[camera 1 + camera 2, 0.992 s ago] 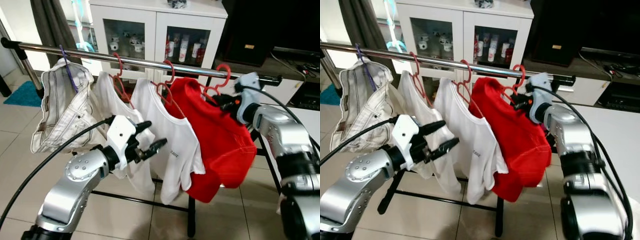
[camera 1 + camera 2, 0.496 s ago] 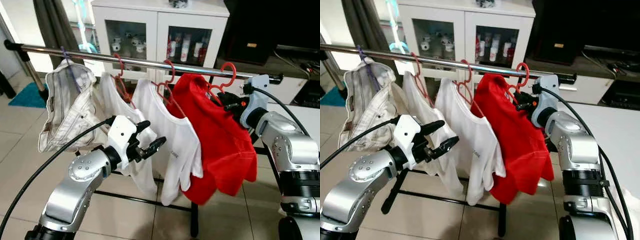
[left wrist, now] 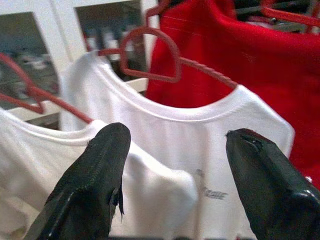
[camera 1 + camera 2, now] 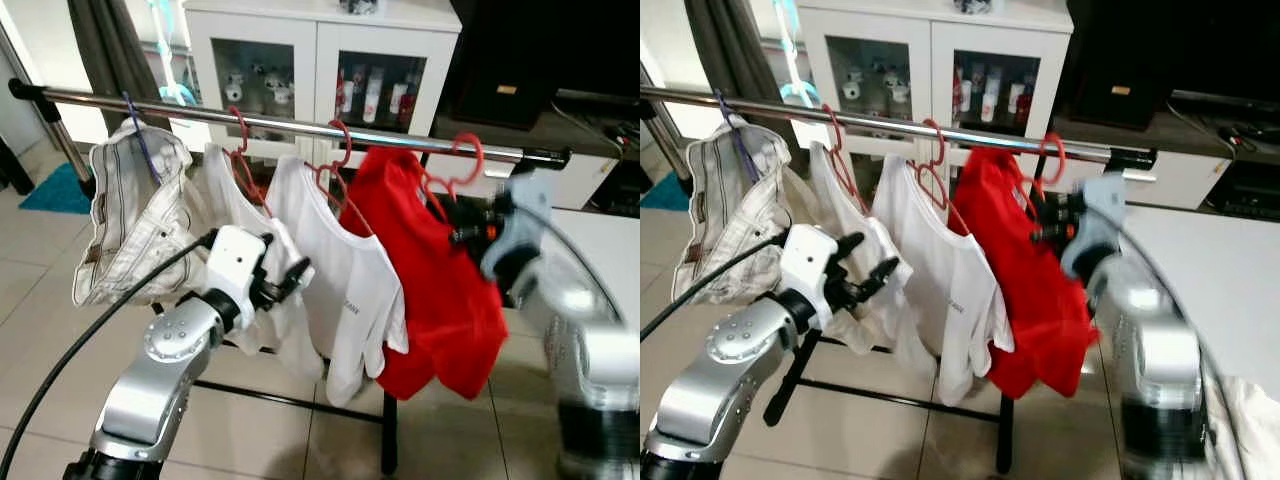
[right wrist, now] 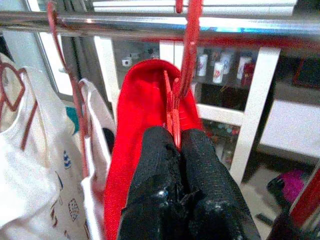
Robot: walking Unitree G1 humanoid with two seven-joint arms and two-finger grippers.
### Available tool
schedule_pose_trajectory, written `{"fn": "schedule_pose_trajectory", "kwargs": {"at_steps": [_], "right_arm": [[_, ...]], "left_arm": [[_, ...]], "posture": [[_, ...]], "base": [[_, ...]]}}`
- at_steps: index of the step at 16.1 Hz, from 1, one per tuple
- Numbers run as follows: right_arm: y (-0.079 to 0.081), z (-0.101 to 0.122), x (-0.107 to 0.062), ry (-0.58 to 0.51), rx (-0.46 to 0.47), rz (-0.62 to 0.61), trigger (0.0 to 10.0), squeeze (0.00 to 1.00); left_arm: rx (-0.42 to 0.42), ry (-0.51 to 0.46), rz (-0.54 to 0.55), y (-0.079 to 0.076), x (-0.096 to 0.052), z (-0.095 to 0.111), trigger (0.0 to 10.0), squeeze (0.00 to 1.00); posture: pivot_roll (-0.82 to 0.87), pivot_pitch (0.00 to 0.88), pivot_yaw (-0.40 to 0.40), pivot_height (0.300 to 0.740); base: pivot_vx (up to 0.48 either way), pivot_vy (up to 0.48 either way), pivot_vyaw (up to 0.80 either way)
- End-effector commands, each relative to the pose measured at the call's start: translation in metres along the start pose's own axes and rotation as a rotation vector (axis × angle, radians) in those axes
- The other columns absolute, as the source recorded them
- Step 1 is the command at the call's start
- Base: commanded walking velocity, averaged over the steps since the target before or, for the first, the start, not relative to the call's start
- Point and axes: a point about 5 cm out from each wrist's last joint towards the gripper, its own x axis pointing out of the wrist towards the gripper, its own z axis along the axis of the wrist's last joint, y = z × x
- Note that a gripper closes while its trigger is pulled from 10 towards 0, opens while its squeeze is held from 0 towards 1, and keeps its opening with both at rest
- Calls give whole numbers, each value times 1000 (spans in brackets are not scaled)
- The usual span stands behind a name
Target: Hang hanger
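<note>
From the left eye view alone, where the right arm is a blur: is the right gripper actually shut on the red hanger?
Observer: Yes. The right wrist view shows the right gripper shut on the red hanger that carries the red shirt.
Operator: Is its hook on the rail?
Observer: The hook rises in front of the rail; its top is cut off, so I cannot tell.
Operator: And the left gripper?
Observer: The left gripper is open, fingers apart in front of the white shirt.
</note>
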Motion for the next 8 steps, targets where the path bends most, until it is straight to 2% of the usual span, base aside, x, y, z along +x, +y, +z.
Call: {"fn": "schedule_pose_trajectory", "kwargs": {"at_steps": [1, 2, 5, 6, 7, 8], "right_arm": [[0, 13, -5, -68, 6, -17, 0, 0], [9, 1, -17, -55, 10, -26, 0, 0], [22, -20, -34, -15, 11, -75, 0, 0], [23, -26, -37, 1, 3, -120, 6941, 0], [22, -30, -37, 17, 4, -155, 10000, 0], [20, -31, -38, 19, 16, -174, 10000, 0]], "left_arm": [[11, -14, 11, 0, -1, 2, 10000, 0], [17, -16, 16, -2, -2, 1, 10000, 0], [11, -9, 37, -4, -4, -3, 10000, 0], [12, -9, 46, -3, -4, -4, 10000, 0], [9, -10, 49, -3, -4, -4, 10000, 0], [4, -15, 49, -3, -4, -4, 10000, 0]], "posture": [[-100, 0, -30, 740], [-102, 0, -23, 740], [-105, 0, -16, 740], [-106, 0, -13, 740], [-107, 0, -13, 740], [-107, 0, -11, 740]], "base": [[0, 0, 0], [0, 0, 0], [0, 0, 0], [0, 0, 0], [0, 0, 0], [0, 0, 0]]}}
